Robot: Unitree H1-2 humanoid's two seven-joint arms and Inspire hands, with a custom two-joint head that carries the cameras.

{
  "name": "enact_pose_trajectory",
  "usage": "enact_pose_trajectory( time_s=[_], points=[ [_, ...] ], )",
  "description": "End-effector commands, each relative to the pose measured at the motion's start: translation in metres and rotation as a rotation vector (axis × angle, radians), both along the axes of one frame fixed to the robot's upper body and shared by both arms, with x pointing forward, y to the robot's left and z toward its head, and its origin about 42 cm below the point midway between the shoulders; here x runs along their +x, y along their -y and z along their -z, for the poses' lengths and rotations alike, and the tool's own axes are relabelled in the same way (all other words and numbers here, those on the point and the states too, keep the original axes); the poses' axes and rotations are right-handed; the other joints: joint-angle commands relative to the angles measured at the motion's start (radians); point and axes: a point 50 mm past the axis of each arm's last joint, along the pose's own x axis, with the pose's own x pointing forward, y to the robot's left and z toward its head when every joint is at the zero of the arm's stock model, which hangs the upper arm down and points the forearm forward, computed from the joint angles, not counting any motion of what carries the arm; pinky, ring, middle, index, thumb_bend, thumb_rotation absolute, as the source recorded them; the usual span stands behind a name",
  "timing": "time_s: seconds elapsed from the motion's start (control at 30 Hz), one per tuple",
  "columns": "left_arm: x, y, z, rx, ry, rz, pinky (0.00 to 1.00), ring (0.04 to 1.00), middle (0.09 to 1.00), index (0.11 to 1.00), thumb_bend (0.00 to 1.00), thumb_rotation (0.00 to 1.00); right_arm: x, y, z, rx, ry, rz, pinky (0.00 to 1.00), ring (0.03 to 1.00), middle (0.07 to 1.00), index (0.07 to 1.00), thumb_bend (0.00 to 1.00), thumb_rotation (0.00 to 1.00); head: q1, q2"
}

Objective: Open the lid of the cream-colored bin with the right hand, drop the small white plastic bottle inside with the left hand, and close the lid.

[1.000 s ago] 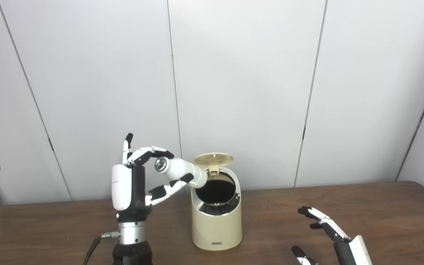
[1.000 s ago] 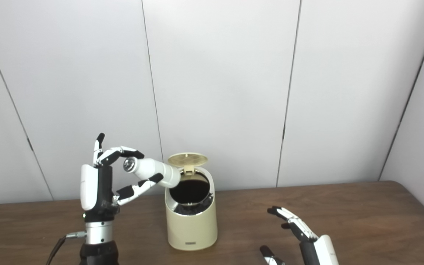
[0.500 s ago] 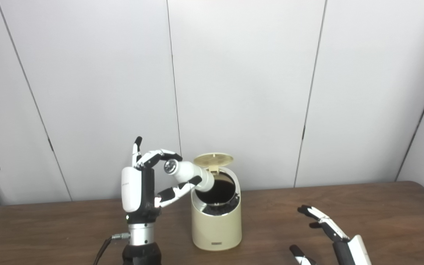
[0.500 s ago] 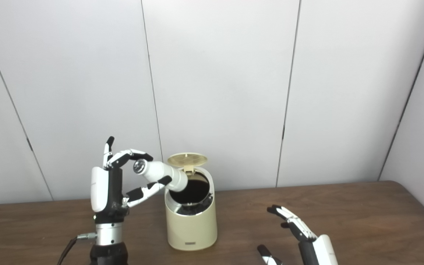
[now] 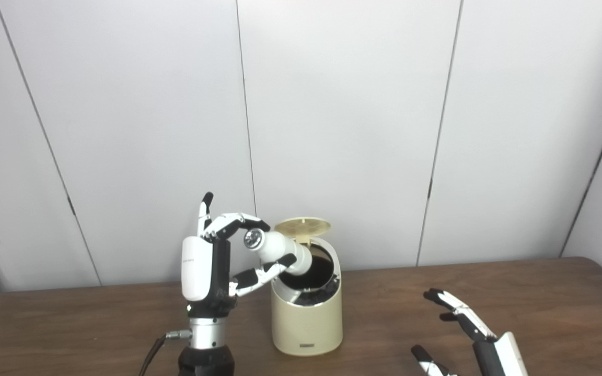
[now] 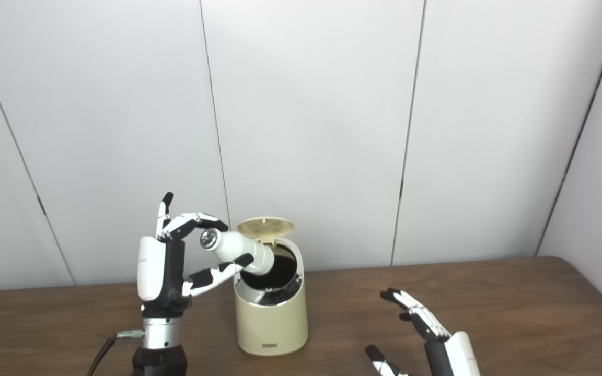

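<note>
Table (image 5: 541,292): a long brown wooden top is running the width of the room in front of pale wall panels, carrying the bin left of centre and leaving bare wood to the right where the idle arm is waiting.
Bin (image 5: 307,321): the cream-colored bin is standing upright, its dark slanted mouth facing near and a little upward, which is giving the bottle a wide target from the left.
Lid (image 5: 302,225): it is standing tipped back on its hinge at the far rim, well out of the mouth, so I judge the opening step is finished and nothing is blocking the drop.
Left hand (image 5: 212,261): it is being held upright just left of the bin, pinching the bottle between its thumb below and its fingers above, one finger pointing straight up and taking no part; the height is putting the load above the rim.
Bottle (image 5: 279,250): the small white plastic bottle is lying tilted, its cap end high and toward the left hand, its base already poking into the bin's mouth, so letting go should send it sliding in.
Right hand (image 6: 418,318): it is hovering low over the table, near and right of the bin, fingers spread and holding nothing, probably staying close to shut the lid afterwards.
</note>
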Motion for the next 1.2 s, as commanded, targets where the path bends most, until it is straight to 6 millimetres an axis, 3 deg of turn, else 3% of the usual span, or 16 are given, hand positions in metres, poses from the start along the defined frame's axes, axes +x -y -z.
enact_pose_trajectory(
  time_s=[0.0, 0.17, 0.23, 0.33, 1.13, 1.17],
  points=[
    [0.0065, 0.0018, -0.0243, 0.001, 0.061, 0.015, 1.0, 0.656, 0.485, 0.481, 0.53, 0.0, -0.0034, 0.002, 0.0147, -0.006, -0.027, -0.005, 0.66, 0.791, 0.827, 0.79, 0.21, 0.33, 0.0, -0.001],
    [0.0067, 0.0, -0.0244, -0.005, 0.031, 0.023, 1.0, 0.663, 0.488, 0.478, 0.53, 0.0, -0.0034, 0.0016, 0.0143, -0.004, -0.028, -0.007, 0.66, 0.789, 0.826, 0.787, 0.21, 0.31, 0.0, 0.0],
    [0.0069, -0.0007, -0.0244, -0.01, 0.018, 0.03, 1.0, 0.674, 0.483, 0.482, 0.52, 0.06, -0.0034, 0.0017, 0.0145, -0.003, -0.028, -0.007, 0.66, 0.789, 0.826, 0.787, 0.21, 0.29, 0.0, 0.0],
    [0.007, -0.001, -0.0249, -0.004, 0.021, 0.028, 1.0, 0.671, 0.48, 0.483, 0.52, 0.07, -0.0031, 0.0024, 0.0155, -0.002, -0.03, -0.007, 0.66, 0.79, 0.827, 0.79, 0.22, 0.27, 0.0, 0.001],
    [0.008, -0.0006, -0.0255, -0.017, -0.005, 0.038, 1.0, 0.686, 0.501, 0.484, 0.52, 0.08, -0.0021, 0.0045, 0.0191, -0.009, -0.034, -0.001, 0.66, 0.791, 0.831, 0.797, 0.23, 0.36, -0.003, 0.005],
    [0.008, -0.0007, -0.0253, -0.019, -0.007, 0.04, 1.0, 0.685, 0.5, 0.484, 0.76, 0.18, -0.0023, 0.0044, 0.0191, -0.007, -0.034, -0.002, 0.67, 0.791, 0.831, 0.797, 0.24, 0.35, -0.002, 0.005]
  ],
)
